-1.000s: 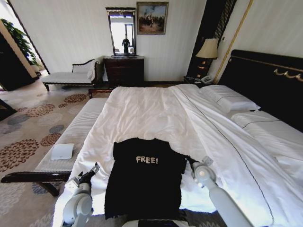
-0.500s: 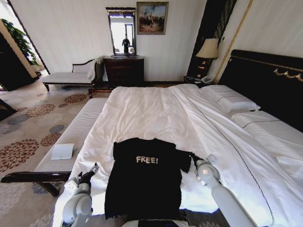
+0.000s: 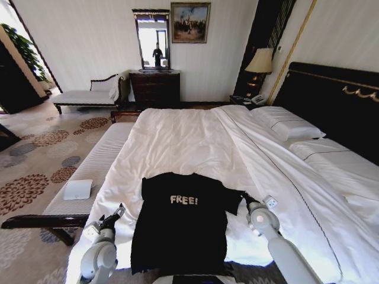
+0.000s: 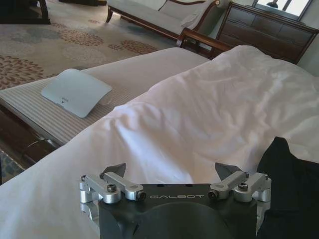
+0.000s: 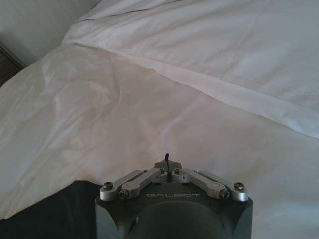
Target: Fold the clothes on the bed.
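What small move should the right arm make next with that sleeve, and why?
Probably open the right claw to let go of the sleeve. Its fingers are closed on a pinch of black cloth at the shirt's right sleeve, which is drawn outward on the bed. The left claw waits open beside the other sleeve, holding nothing.

The bed point(image 3: 195, 136) is seen from high at its long side edge, looking forward and down toward the far wall. Both wrist views are taken low, close over the white duvet point(image 4: 199, 119), each above its own gripper base; the duvet is shared by all three.
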Available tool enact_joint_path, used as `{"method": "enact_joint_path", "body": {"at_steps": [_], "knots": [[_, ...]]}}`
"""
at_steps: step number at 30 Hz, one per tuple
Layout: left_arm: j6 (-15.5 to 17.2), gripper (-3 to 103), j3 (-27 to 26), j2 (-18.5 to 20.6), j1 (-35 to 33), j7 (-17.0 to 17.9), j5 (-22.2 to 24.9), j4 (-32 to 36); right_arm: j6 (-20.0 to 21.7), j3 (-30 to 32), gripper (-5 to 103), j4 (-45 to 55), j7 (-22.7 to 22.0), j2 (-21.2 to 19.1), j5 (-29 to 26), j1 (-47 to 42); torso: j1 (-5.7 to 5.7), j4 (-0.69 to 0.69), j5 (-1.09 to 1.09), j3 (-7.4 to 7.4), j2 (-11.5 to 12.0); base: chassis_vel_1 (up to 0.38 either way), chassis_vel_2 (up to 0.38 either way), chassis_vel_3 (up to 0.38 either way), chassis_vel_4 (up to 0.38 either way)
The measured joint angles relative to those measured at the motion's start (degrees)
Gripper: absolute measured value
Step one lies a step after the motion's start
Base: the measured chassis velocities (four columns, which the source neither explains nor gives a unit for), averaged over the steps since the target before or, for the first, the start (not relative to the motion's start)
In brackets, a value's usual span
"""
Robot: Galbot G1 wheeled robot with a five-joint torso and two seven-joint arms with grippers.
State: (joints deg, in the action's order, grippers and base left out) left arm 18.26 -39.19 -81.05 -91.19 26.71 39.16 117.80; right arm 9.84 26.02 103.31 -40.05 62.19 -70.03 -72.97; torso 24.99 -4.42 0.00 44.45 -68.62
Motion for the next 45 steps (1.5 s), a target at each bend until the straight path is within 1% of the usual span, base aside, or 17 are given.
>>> {"method": "enact_joint_path", "body": {"at_steps": [4, 5, 6, 9, 12, 16, 18, 21, 23, 27, 28, 30, 34, 37, 40, 43, 45], "knots": [[0.00, 100, 0.02, 0.00, 0.19, -0.01, 0.14, 0.03, 0.74, -0.24, -1, -0.36, -1.05, 0.13, 0.45, -0.06, 0.00, 0.00, 0.00, 0.00, 0.01, 0.000, 0.000, 0.000, 0.000], [0.00, 100, 0.01, 0.02, 0.21, -0.01, 0.18, 0.05, 0.93, -0.26, 4, -0.38, -1.45, 0.13, 0.87, -0.11, 0.00, 0.00, 0.00, 0.00, 0.00, 0.000, 0.000, 0.000, 0.000], [0.00, 100, 0.01, 0.02, 0.21, -0.01, 0.18, 0.05, 0.93, -0.26, 4, -0.38, -1.45, 0.13, 0.87, -0.11, 0.00, 0.00, 0.00, 0.00, 0.00, 0.000, 0.000, 0.000, 0.000], [0.00, 100, -0.06, 0.06, 0.17, -0.01, 0.26, 0.10, 1.08, 0.01, 20, 0.44, -2.72, -0.14, 2.10, -1.17, 0.00, 0.01, 0.00, 0.00, 0.01, 0.000, 0.000, 0.000, 0.000], [0.00, 100, -0.13, 0.04, 0.10, -0.01, 0.31, 0.10, 1.15, 0.34, 25, 2.39, -3.97, -0.49, 1.47, -2.78, 0.00, 0.00, 0.00, 0.00, 0.00, 0.000, 0.000, 0.000, 0.000], [-0.15, 100, -0.13, -0.25, -0.01, -0.02, 0.27, -0.15, 1.87, 0.12, 47, 8.47, -6.50, -1.01, -2.56, -7.83, 0.00, -0.01, -0.01, 0.00, 0.00, 0.000, 0.000, 0.000, 0.000], [-0.16, 100, -0.08, -0.34, -0.02, -0.02, 0.22, -0.21, 2.05, -0.12, 47, 9.44, -6.80, -0.99, -3.37, -8.58, 0.00, -0.01, 0.00, 0.00, 0.00, 0.000, 0.000, 0.000, 0.000], [-0.20, 100, 0.08, -0.66, -0.06, -0.02, -0.03, -0.25, 2.66, -1.50, 63, 11.30, -7.38, -0.34, -5.69, -9.94, 0.00, 0.00, -0.01, 0.00, 0.00, 0.000, 0.000, 0.000, 0.000], [-0.21, 100, 0.09, -0.69, -0.08, -0.03, -0.09, -0.25, 2.70, -1.81, 63, 11.28, -7.38, -0.14, -5.99, -9.91, 0.00, 0.00, 0.00, 0.00, 0.00, 0.000, 0.000, 0.000, 0.000], [-0.21, 100, -0.11, -0.74, -0.39, -0.02, -0.21, 0.18, 2.73, -3.29, 85, 9.89, -7.40, 0.69, -7.19, -8.56, 0.00, 0.00, 0.00, 0.00, 0.01, 0.000, 0.000, 0.000, 0.000], [-0.21, 100, -0.11, -0.74, -0.39, -0.02, -0.21, 0.18, 2.73, -3.29, 85, 9.89, -7.40, 0.69, -7.19, -8.56, 0.00, 0.00, 0.00, 0.00, 0.01, 0.000, 0.000, 0.000, 0.000], [-0.25, 100, -0.36, -0.68, -0.76, -0.01, -0.21, 0.34, 2.72, -3.68, 98, 9.37, -7.39, 0.79, -7.28, -8.07, 0.00, 0.01, 0.00, 0.00, 0.01, 0.000, 0.000, 0.000, 0.000], [-0.37, 100, -0.62, -0.60, -1.20, 0.00, -0.24, 0.56, 2.50, -3.90, 91, 8.70, -7.36, 0.93, -7.20, -7.58, 0.00, 0.00, 0.00, 0.00, 0.01, 0.000, 0.000, 0.000, 0.000], [-0.40, 100, -0.77, -0.53, -1.42, 0.04, -0.27, 0.82, 2.06, -3.92, 75, 8.59, -7.35, 1.01, -7.08, -7.41, 0.00, 0.00, 0.00, 0.00, 0.01, 0.000, 0.000, 0.000, 0.000], [-0.41, 100, -0.77, -0.51, -1.43, 0.09, -0.30, 0.97, 1.95, -3.92, 70, 8.86, -7.35, 1.01, -7.05, -7.51, 0.00, 0.00, 0.00, 0.00, 0.01, 0.000, 0.000, 0.000, 0.000], [-0.41, 100, -0.71, -0.53, -1.46, 0.21, -0.49, 1.16, 1.82, -3.84, 54, 9.10, -7.35, 1.07, -6.72, -7.80, 0.00, 0.00, 0.00, 0.00, 0.01, 0.000, 0.000, 0.000, 0.000], [-0.41, 100, -0.68, -0.54, -1.49, 0.23, -0.55, 1.18, 1.75, -3.80, 54, 9.19, -7.35, 1.08, -6.59, -7.92, 0.00, 0.00, 0.00, 0.00, 0.01, 0.000, 0.000, 0.000, 0.000]]}}
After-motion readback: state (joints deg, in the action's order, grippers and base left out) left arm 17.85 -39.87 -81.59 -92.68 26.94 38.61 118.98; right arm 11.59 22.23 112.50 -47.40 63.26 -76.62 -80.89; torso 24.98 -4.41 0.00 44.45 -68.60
